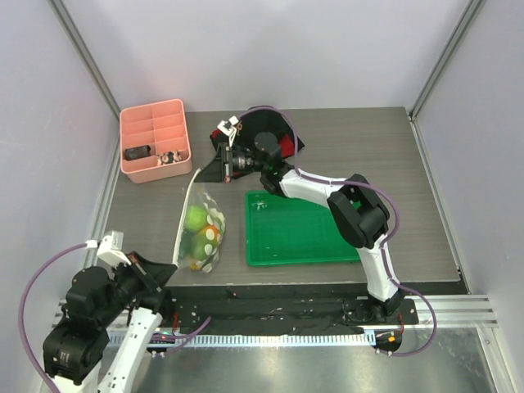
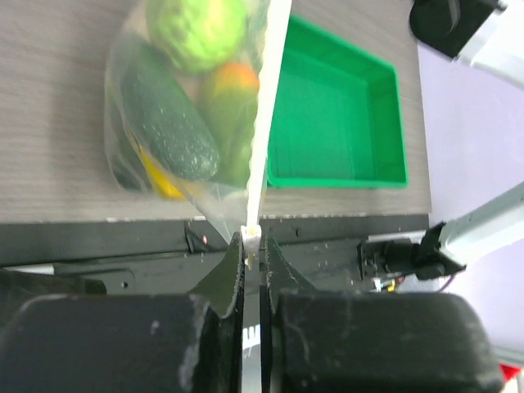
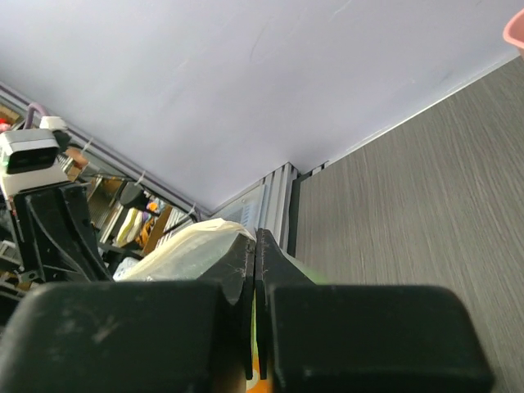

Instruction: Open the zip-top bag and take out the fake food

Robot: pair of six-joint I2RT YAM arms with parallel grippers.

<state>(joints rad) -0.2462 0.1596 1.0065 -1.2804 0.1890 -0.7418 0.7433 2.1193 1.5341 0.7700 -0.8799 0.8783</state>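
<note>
The clear zip-top bag (image 1: 202, 232) lies left of the green tray, and its white zip strip (image 1: 187, 214) is stretched in a line between my two grippers. Inside it shows the fake food: a green cabbage (image 2: 201, 31), a dark green cucumber (image 2: 168, 123), and orange and yellow pieces. My left gripper (image 1: 170, 270) is shut on the near end of the zip strip (image 2: 266, 123), at the table's front edge. At the strip's far end, my right gripper (image 1: 219, 164) is shut on the bag's top edge (image 3: 192, 250). Both pairs of jaws are pressed together on the plastic.
A green tray (image 1: 291, 233) sits right of the bag, and it shows in the left wrist view as well (image 2: 385, 115). A pink divided organiser (image 1: 154, 141) stands at the back left. A black and red object (image 1: 286, 135) lies behind the right arm.
</note>
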